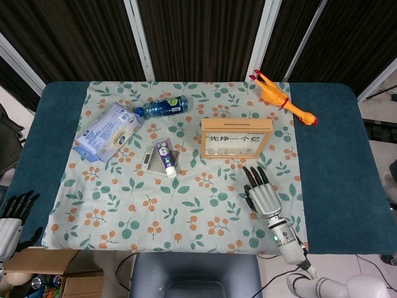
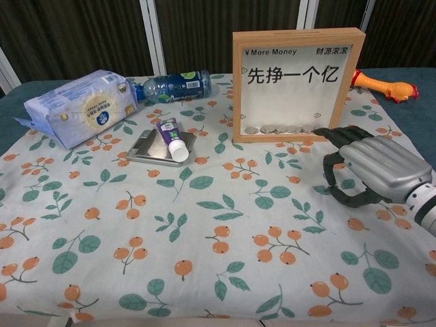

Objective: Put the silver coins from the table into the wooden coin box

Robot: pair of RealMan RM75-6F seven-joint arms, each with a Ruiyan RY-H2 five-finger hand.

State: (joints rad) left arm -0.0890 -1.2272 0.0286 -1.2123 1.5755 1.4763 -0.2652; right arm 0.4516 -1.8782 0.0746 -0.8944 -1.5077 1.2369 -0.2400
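Left hand idle — right hand (image 2: 371, 167) palm-down; thumb and index finger bent together.

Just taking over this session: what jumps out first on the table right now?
The wooden coin box stands upright right of centre on the floral cloth, silver coins lined along its bottom behind the window. The right hand is just in front of its right corner, palm down with fingers curled. Behind the box, at the far right, lies a yellow rubber chicken.
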